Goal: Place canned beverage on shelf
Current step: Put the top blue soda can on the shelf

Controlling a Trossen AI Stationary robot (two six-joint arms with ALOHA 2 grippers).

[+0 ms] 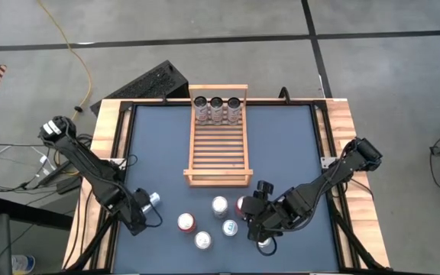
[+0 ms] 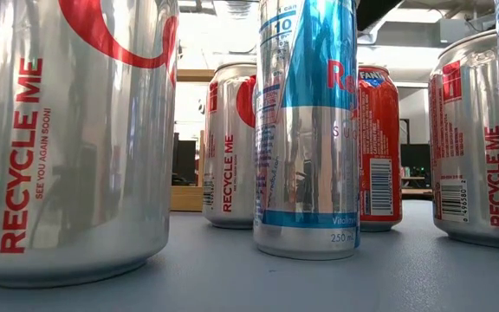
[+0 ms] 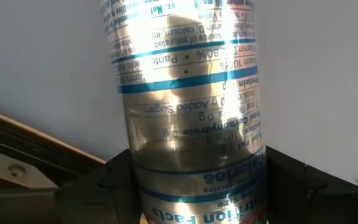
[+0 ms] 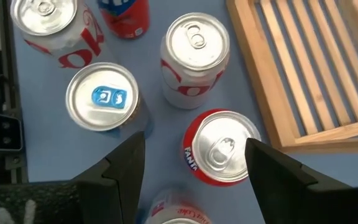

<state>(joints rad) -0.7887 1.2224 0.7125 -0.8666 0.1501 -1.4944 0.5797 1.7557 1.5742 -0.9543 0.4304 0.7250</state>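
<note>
A slim silver-and-blue can [image 3: 188,106] sits between the two fingers of my left gripper [image 1: 145,208], at the table's near left; in the high view it shows as a silver round [image 1: 153,200]. The shelf [image 1: 216,141], a light-wood slatted rack, lies mid-table with three cans [image 1: 217,109] standing at its far end. My right gripper [image 4: 194,180] hangs open above a red can [image 4: 219,149] near the shelf's near end, one finger on each side of it and touching nothing. My left gripper pinches the silver-and-blue can by its side wall near one end [image 3: 197,177], one finger [image 3: 104,186] on each side. The can's length runs away from the fingers over the blue table top. Whether the can rests on the table I cannot tell.
Several loose cans stand upright at the table's near middle: a blue-tabbed one [image 4: 102,96], a Coke can [image 4: 194,56], another Coke can [image 4: 45,18] and a silver one [image 1: 203,240]. The table's raised wooden edge [image 3: 17,134] runs close by the left gripper.
</note>
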